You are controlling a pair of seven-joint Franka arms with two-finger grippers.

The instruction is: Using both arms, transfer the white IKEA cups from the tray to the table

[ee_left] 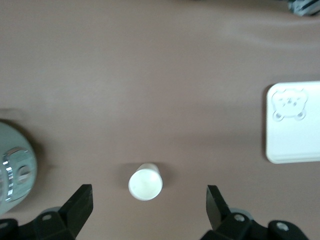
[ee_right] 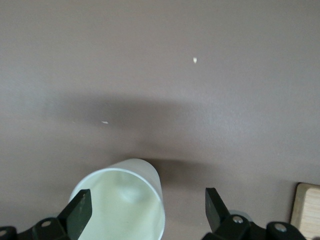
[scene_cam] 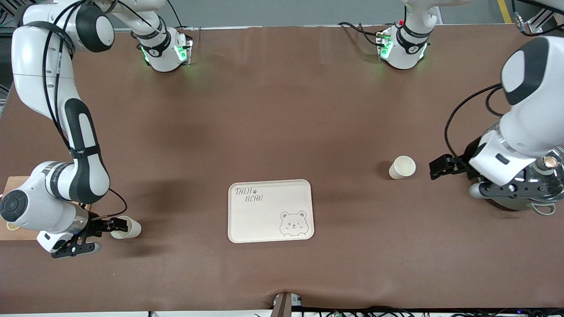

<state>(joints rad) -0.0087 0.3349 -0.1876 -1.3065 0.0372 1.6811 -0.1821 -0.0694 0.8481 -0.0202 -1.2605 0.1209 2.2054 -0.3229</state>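
Both small cream-white tapered cups stand upright on the brown matte table (scene_cam: pixel 273 110), off the cream rectangular bear-printed tray (scene_cam: pixel 270 211), which holds 0 cups. 1 cup (scene_cam: pixel 129 227) sits between the spread fingers of the right gripper (scene_cam: pixel 115 225), ungripped, toward the right arm's end. The other cup (scene_cam: pixel 402 167) stands well below the left gripper (scene_cam: pixel 442 167), which is open and empty, toward the left arm's end. I judge that each gripper's retreat should run straight back from its cup. Count: 2 cups, 1 tray, 2 arms.

Grey floor (scene_cam: pixel 282 11); yellow floor stripe (scene_cam: pixel 505 9)
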